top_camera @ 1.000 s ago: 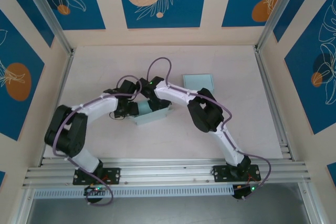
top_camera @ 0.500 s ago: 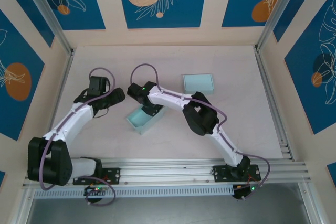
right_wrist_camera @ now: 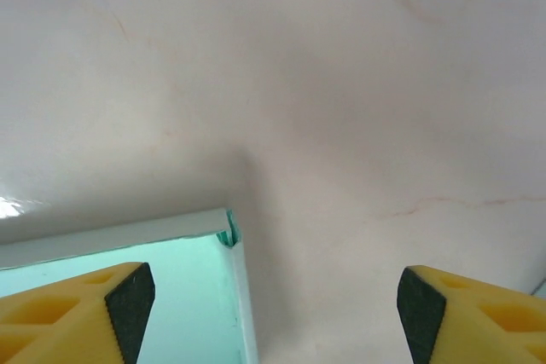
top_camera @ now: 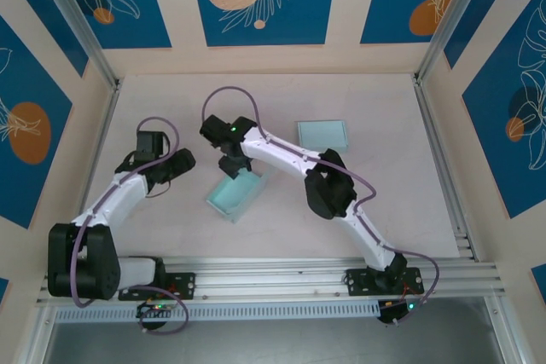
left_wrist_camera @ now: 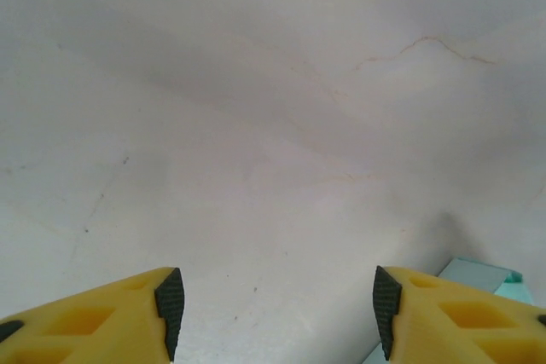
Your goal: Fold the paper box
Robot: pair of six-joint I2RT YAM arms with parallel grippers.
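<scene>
Your left gripper (left_wrist_camera: 277, 311) has pulled clear leftward, jaws apart and empty, the paper box (top_camera: 235, 196) lies free on the table (top_camera: 384, 202), and your right gripper (right_wrist_camera: 273, 309) has just spread its jaws over the box's far edge, so a regrasp likely follows.

The pale teal, open-topped rectangular paper box (top_camera: 234, 196) sits on the pale marbled surface (top_camera: 392, 185), a little left of the surface's middle. It is turned on a diagonal, its long sides running from near-left to far-right. Its walls stand up and the hollow faces upward; the rim looks whitish, the inside teal. A second pale teal paper rectangle (top_camera: 322, 133) lies square-on toward the surface's far side, right of middle — well apart from the box.
</scene>
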